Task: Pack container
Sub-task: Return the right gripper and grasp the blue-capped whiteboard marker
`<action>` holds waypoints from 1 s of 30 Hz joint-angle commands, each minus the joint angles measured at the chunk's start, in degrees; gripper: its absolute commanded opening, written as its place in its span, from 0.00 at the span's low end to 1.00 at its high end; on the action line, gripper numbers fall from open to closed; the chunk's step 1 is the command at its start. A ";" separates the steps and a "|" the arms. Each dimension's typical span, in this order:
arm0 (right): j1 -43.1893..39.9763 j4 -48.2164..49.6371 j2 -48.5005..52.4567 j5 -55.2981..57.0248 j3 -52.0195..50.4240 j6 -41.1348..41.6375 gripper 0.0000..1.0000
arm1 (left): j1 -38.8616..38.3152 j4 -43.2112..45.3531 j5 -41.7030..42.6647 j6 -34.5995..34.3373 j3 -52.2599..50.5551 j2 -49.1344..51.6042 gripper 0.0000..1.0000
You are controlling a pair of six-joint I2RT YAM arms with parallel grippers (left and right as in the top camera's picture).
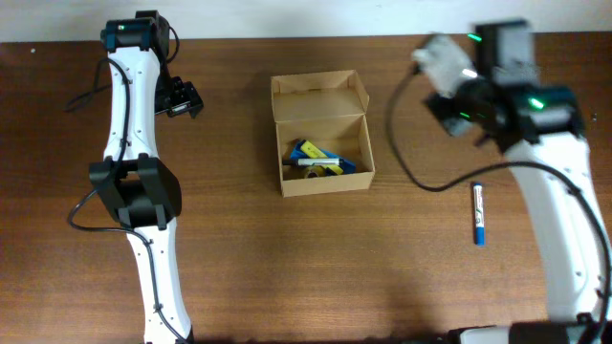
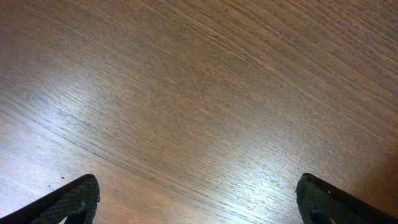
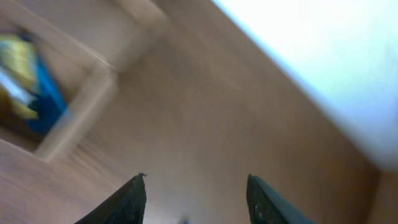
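Your container [image 1: 320, 134] sits near the middle of the wooden table [image 1: 287, 268], between the two arms and well apart from both. It is open, with its lid flap [image 1: 318, 96] standing up on the far side. Inside, at the bottom, you have a small heap of blue and yellow markers [image 1: 316, 160] lying across each other; how many there are cannot be told. One loose blue marker [image 1: 478, 215] lies on the table to the right of the container, well clear of it and close beside your right arm. Your left gripper [image 2: 199, 202] is over bare wood at the far left, up near the back edge. Its fingertips [image 2: 74, 199] are spread wide to the two lower corners of the wrist view, with nothing between them. Your right gripper [image 3: 196, 199] is at the far right, back of the loose marker. Its wrist view is blurred, but the dark fingers [image 3: 130, 199] stand parted with only table between them, holding nothing. That same view catches a corner of the container at upper left, with blue and yellow showing inside it.
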 commanded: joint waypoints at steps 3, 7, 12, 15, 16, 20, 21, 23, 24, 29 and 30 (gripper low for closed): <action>-8.68 0.70 0.57 -1.55 -13.46 15.19 0.52 | 0.04 -0.02 -0.44 0.74 0.11 -1.25 1.00; -10.99 0.98 3.39 -1.53 -20.37 16.02 0.52 | 0.04 -0.02 -0.44 0.74 0.11 -1.25 1.00; -12.52 1.07 8.81 -0.63 -23.58 16.90 0.60 | 0.04 -0.02 -0.44 0.74 0.11 -1.25 1.00; -14.67 0.48 12.35 -0.66 -23.58 18.71 0.61 | 0.04 -0.02 -0.44 0.74 0.11 -1.25 1.00; -15.54 0.11 13.38 -0.68 -23.58 19.45 0.61 | 0.04 -0.02 -0.44 0.74 0.11 -1.25 1.00; -19.65 -1.09 16.57 -0.92 -23.58 20.15 0.59 | 0.04 -0.02 -0.44 0.74 0.11 -1.25 1.00; -20.68 -0.96 16.87 -0.90 -23.58 21.03 0.59 | 0.04 -0.02 -0.44 0.74 0.11 -1.25 1.00; -22.40 -0.92 17.09 -0.94 -23.58 21.14 0.55 | 0.04 -0.02 -0.44 0.74 0.11 -1.25 1.00; -23.19 -0.94 17.14 -1.86 -23.58 21.11 0.53 | 0.04 -0.02 -0.44 0.74 0.11 -1.25 1.00; -23.47 -1.14 17.29 -3.28 -23.58 21.11 0.52 | 0.04 -0.02 -0.44 0.74 0.11 -1.25 1.00; -23.28 -1.14 17.29 -3.28 -23.58 21.11 0.53 | 0.04 -0.02 -0.44 0.74 0.11 -1.25 1.00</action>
